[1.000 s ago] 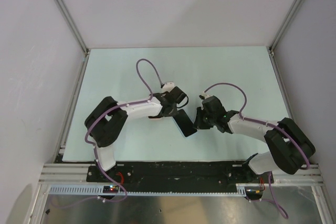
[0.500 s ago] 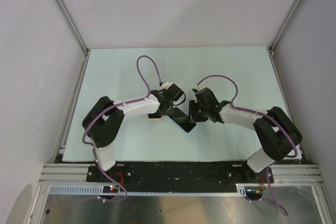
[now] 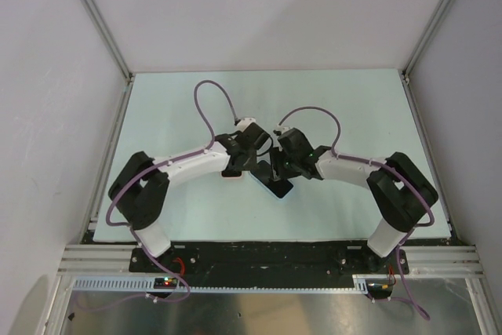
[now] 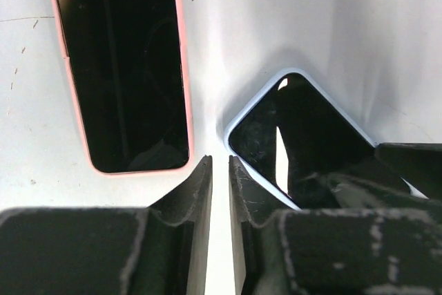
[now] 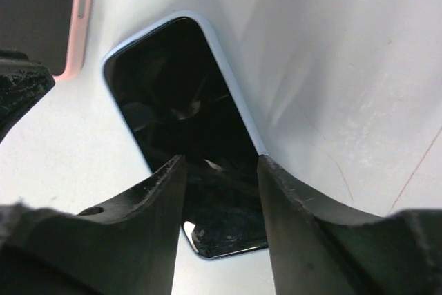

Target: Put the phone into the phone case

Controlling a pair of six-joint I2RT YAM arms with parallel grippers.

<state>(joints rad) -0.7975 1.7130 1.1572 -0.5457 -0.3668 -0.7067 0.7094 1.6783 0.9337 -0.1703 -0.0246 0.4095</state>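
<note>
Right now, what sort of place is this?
Probably a robot test cell in a lab: plain white walls on aluminium posts, a pale table, left arm and right arm bolted to a black rail.

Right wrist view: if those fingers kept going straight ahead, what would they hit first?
Probably the blue-rimmed phone: it lies flat on the table directly ahead of the right gripper, showing between its fingers. The remaining gap is hard to judge.
</note>
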